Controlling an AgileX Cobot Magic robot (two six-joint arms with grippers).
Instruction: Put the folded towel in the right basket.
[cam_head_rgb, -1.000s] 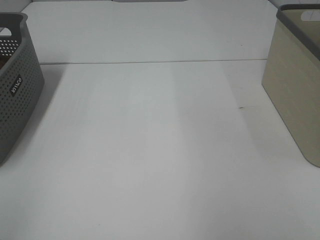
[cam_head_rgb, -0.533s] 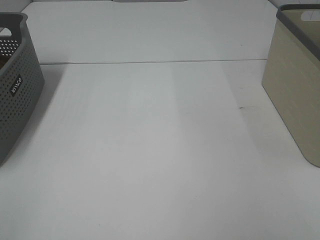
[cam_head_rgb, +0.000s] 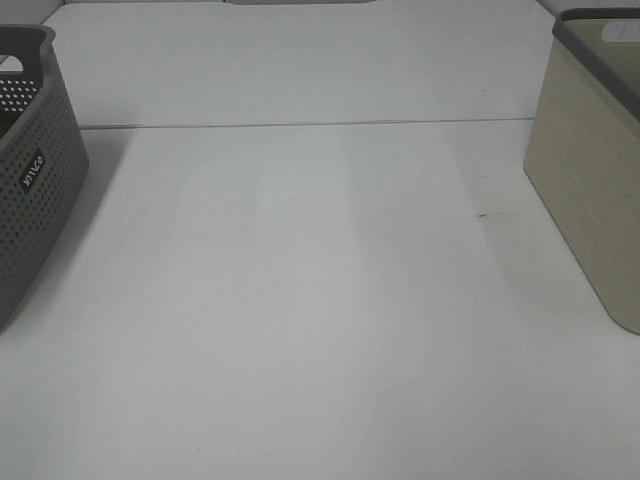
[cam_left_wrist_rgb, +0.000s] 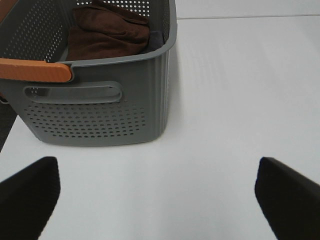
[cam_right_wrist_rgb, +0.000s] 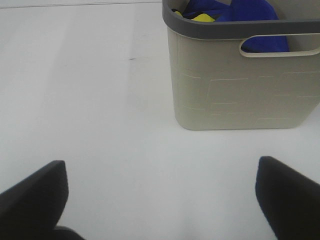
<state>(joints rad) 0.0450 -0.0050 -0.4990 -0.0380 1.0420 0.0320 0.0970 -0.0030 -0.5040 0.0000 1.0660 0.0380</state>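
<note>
A brown towel lies inside the grey perforated basket, which stands at the left edge of the table. The beige basket stands at the right edge. In the right wrist view it holds blue cloth with a bit of yellow. My left gripper is open and empty, a short way in front of the grey basket. My right gripper is open and empty, a short way in front of the beige basket. Neither gripper shows in the exterior view.
The grey basket has an orange handle on its near rim. A seam crosses the white table at the back. A small dark mark sits on the tabletop near the beige basket.
</note>
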